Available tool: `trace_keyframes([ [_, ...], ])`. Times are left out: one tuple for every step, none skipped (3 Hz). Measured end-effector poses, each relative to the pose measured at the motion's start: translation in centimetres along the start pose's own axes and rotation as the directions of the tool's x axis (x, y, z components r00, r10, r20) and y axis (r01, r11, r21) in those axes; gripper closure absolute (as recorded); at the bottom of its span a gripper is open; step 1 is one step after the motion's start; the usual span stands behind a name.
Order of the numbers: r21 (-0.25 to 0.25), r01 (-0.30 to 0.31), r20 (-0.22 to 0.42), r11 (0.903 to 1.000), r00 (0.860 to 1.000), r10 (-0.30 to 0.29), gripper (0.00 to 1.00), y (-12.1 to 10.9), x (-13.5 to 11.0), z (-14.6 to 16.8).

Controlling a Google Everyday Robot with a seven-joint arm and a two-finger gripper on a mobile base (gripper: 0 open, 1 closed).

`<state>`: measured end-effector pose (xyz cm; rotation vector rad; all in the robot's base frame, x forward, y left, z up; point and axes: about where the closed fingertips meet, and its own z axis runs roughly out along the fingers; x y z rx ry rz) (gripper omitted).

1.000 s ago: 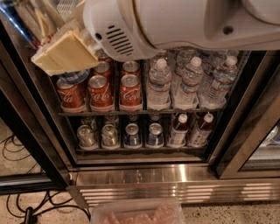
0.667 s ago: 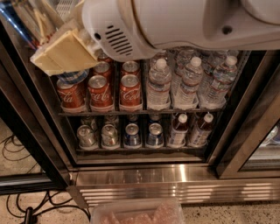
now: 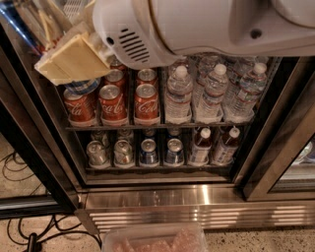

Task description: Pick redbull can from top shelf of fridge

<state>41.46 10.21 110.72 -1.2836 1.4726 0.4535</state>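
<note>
My white arm fills the top of the camera view. My gripper (image 3: 69, 60), cream-coloured, sits at the upper left inside the fridge (image 3: 162, 198), just above the left red cola cans (image 3: 113, 102). A blue-and-silver can end (image 3: 81, 86) shows right under the gripper; it looks like the redbull can, mostly hidden by the gripper. I cannot tell whether it is held. The top shelf is almost wholly hidden behind the arm; a bit of white slotted tray (image 3: 73, 8) shows at the top edge.
The middle rack holds red cola cans and water bottles (image 3: 211, 93). The lower rack holds small silver-blue cans (image 3: 147, 151) and small bottles (image 3: 199, 146). The open glass door (image 3: 29, 147) stands at the left. Cables (image 3: 19, 172) lie on the floor. A plastic tub (image 3: 155, 240) sits at the bottom edge.
</note>
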Motion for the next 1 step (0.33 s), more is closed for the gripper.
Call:
trace_keyframes([
  [0.0, 0.0, 0.0, 1.0, 1.0, 0.0, 1.0, 0.0, 0.0, 0.0],
])
